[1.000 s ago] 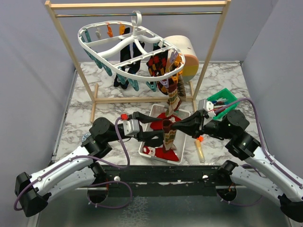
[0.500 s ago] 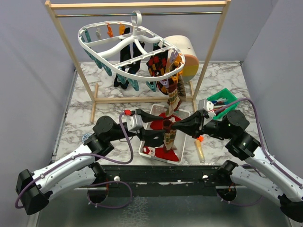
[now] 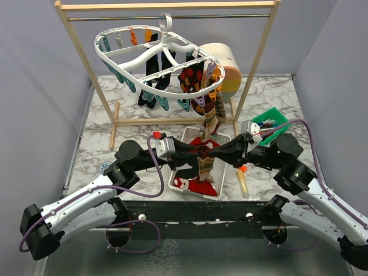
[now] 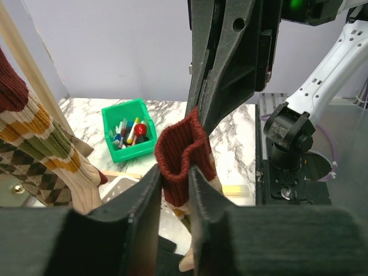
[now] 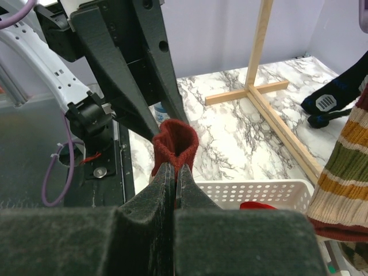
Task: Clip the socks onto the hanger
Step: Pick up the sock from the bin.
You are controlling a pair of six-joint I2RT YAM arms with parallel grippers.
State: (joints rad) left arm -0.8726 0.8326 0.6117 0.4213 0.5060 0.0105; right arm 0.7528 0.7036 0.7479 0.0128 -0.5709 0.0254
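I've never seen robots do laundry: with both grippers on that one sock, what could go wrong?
The right gripper and left gripper pinch only the small red cuff of the sock; a tug between them could pull it free. Its foot hangs over the basket, so lifting might drag the red socks there.

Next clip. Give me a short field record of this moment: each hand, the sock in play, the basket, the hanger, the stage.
left hand: fingers pressed on both sides of the dark red cuff
right hand: shut on the same cuff, from the opposite side
held sock: hangs by its cuff above the white basket
basket contents: red socks
hanger: on the wooden rack, clipped socks hanging from it
stage: held sock not yet on a clip
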